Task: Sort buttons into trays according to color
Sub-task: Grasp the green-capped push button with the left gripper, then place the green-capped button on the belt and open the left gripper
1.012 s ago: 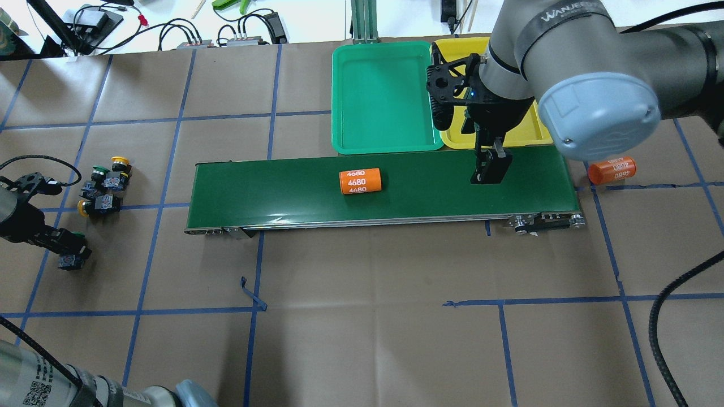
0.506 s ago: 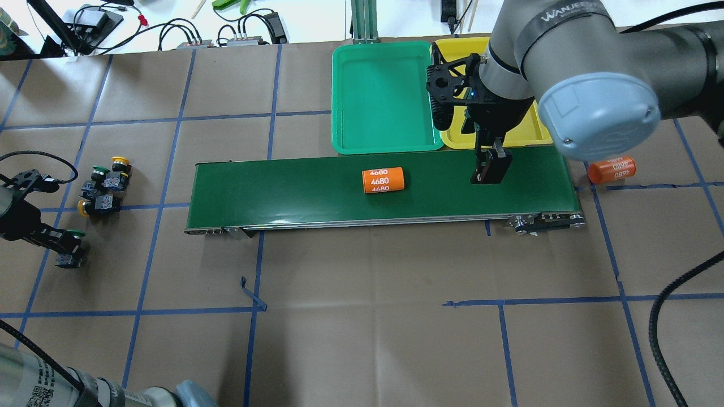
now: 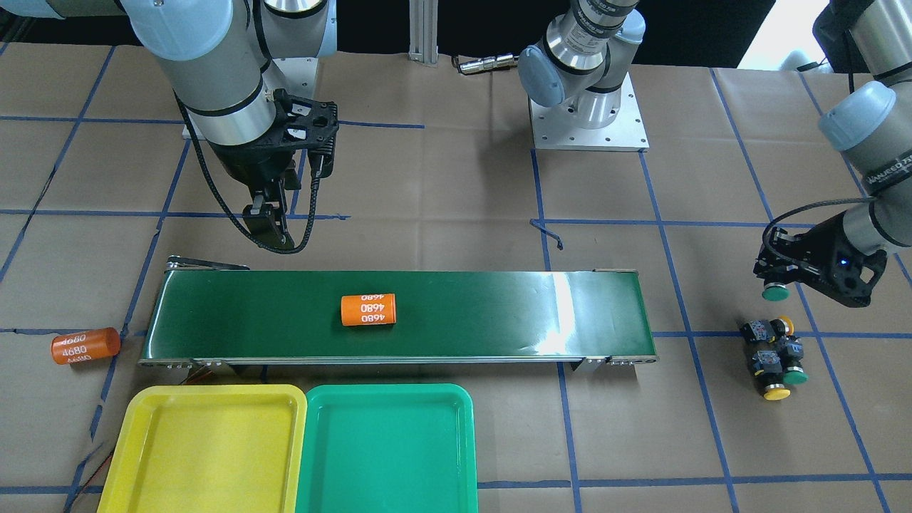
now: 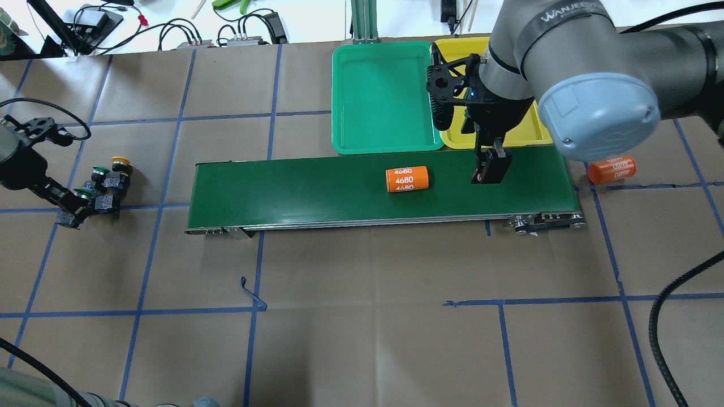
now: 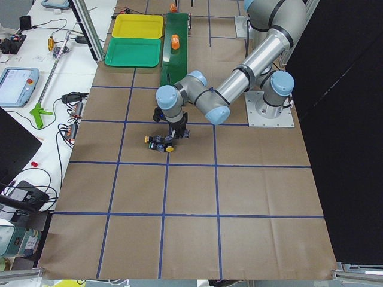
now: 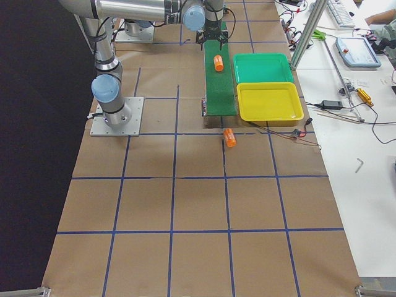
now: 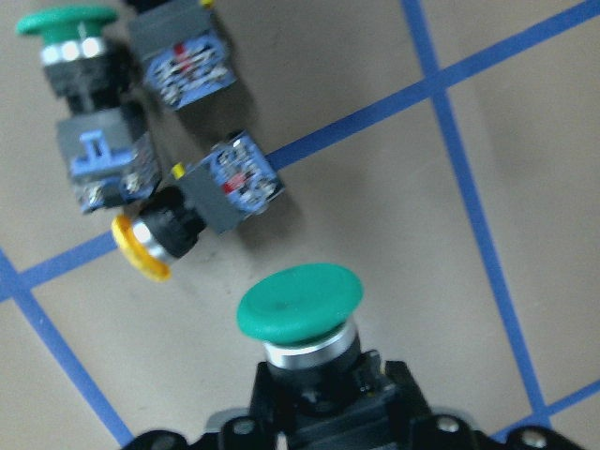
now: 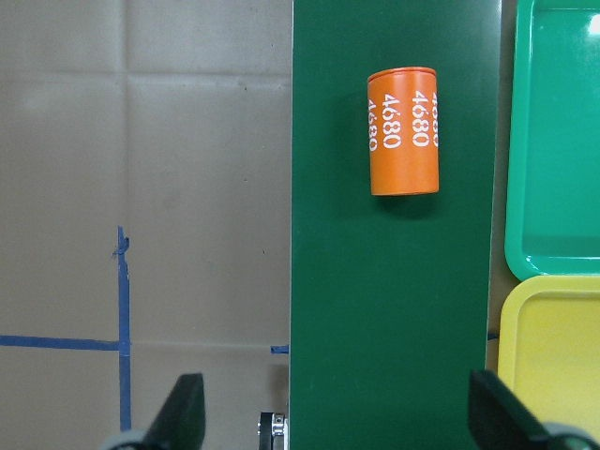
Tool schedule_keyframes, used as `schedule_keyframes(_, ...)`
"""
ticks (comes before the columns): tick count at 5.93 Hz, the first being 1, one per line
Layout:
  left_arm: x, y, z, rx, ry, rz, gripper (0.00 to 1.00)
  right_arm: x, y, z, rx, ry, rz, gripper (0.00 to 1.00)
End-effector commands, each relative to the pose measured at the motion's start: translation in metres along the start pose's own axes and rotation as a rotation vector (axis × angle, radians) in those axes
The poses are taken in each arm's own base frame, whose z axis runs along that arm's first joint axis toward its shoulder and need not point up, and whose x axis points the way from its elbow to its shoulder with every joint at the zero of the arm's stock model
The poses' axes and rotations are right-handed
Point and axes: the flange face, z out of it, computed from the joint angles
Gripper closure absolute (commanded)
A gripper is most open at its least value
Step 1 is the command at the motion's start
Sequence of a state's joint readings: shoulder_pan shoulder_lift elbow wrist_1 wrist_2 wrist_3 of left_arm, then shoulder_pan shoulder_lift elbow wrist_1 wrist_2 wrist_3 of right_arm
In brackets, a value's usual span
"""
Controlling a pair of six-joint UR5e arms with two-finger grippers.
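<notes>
Buttons are all at the left end, well apart from the trays. One green button [image 7: 300, 300] sits clamped in my left hand [image 7: 319, 417], cap sideways. Over the last second that hand has swung from the lower left of the overhead frame up to mid left, beside the other three buttons [image 4: 110, 172] lying on the tabletop [image 4: 362, 316]. Meanwhile the orange cylinder [image 4: 407, 180] has ridden the belt [image 4: 294, 186] rightward, nearer my right hand [image 4: 489, 169]. I judge the pick done and the carry under way. Nothing is sorted yet: no button lies in the green tray [image 4: 384, 96] or the yellow tray [image 4: 531, 131] at top centre.

Overhead, the held button overlaps the group, so I cannot tell there whether they touch. The front-facing view shows it apart from them, higher in the frame. The left wrist view shows two loose caps, one green and one yellow, with the third cut off by the frame. The overhead view shows my right hand edge-on. The right wrist view shows its fingers [image 8: 187, 408] spread wide over the belt, gripping nothing.
</notes>
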State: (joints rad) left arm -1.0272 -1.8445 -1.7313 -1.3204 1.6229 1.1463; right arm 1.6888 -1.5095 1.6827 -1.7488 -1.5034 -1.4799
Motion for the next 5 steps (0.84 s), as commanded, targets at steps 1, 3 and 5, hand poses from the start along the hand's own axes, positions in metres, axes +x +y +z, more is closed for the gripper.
schedule_keyframes(1,0.092,-0.096,-0.013,-0.038,-0.050,0.354,1.00,0.000,0.000,0.000,0.000,0.000,-0.002,0.00)
schedule_keyframes(3,0.166,-0.140,-0.015,-0.056,-0.076,0.764,1.00,0.000,0.001,0.000,0.000,0.001,-0.001,0.00)
schedule_keyframes(5,0.190,-0.163,0.006,-0.078,-0.077,0.938,1.00,0.001,0.001,-0.001,0.000,0.003,-0.001,0.00)
